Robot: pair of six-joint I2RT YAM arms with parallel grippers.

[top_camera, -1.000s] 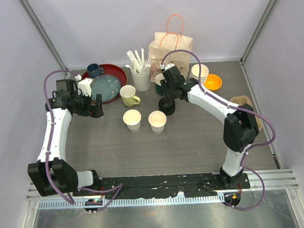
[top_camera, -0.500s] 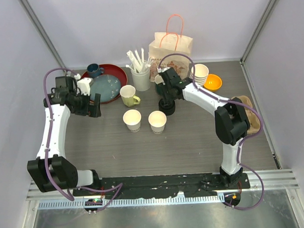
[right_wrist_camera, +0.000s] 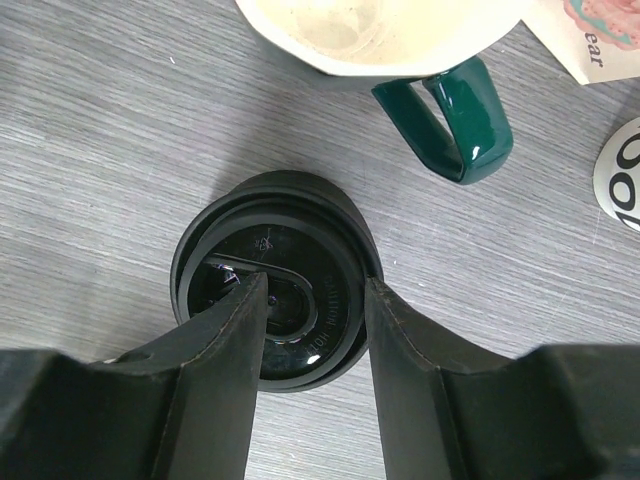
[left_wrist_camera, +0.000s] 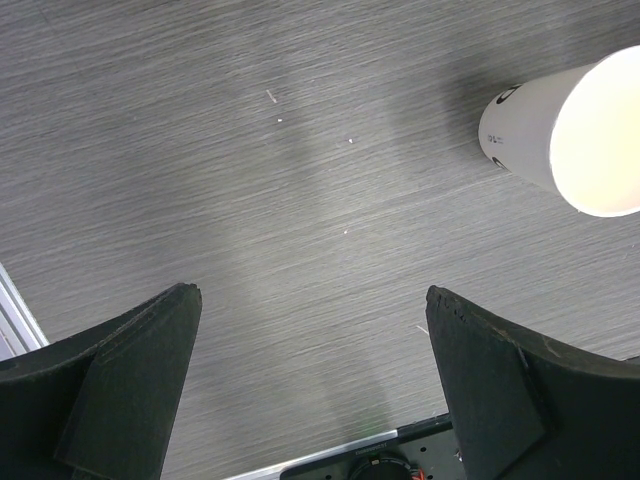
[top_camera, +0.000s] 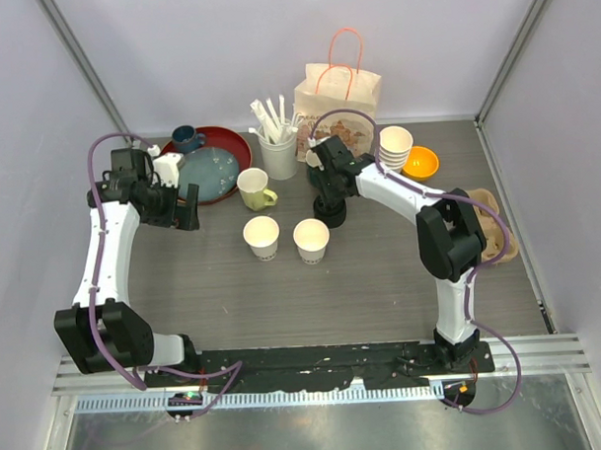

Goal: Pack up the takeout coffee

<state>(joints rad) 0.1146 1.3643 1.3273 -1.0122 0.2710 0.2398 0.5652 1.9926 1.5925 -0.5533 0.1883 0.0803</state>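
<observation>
R gripper (right_wrist_camera: 308, 295) fingers half-spread on stacked black lids (right_wrist_camera: 200, 250) by green mug (right_wrist_camera: 450, 120); can't tell if gripping. L gripper (left_wrist_camera: 310, 292) fingers wide open, empty, above desk (left_wrist_camera: 300, 150).

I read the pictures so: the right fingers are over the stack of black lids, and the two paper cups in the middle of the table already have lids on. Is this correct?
Not fully. The left cup and the right cup have no lids; both stand open, as the top view shows. The right fingers are indeed over the stack of black lids.
</observation>
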